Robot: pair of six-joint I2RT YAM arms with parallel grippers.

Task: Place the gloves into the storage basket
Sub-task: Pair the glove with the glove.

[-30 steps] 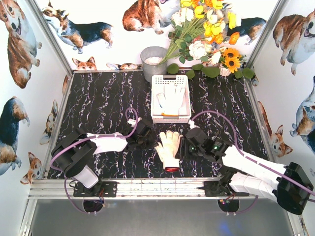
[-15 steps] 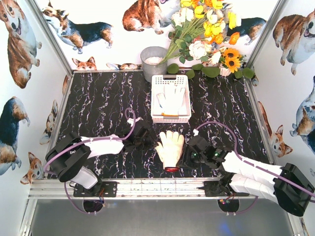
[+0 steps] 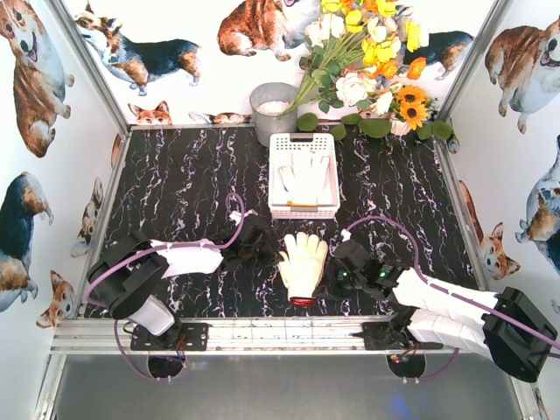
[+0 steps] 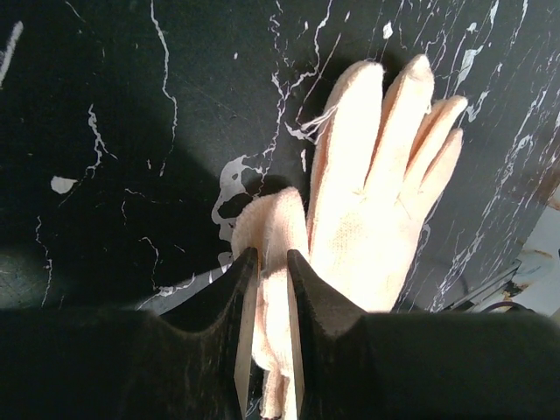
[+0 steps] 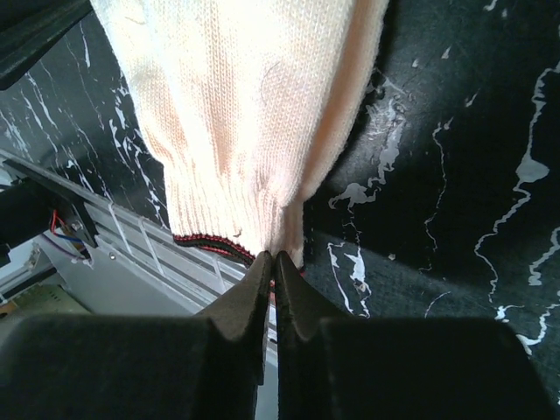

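Note:
A cream knit glove with a red-edged cuff lies palm-flat at the near middle of the table, fingers pointing away. My left gripper is shut on its thumb at the glove's left side. My right gripper is shut on the cuff corner at the glove's right near side. The white lattice storage basket stands just beyond the glove and holds a white glove with an orange cuff.
A grey metal bucket and a bunch of flowers stand at the back wall behind the basket. The metal frame rail runs along the near table edge, close under the glove's cuff.
The right gripper moved down and left to the glove's cuff corner and closed on it. The left gripper stays on the thumb. The glove shifted slightly.

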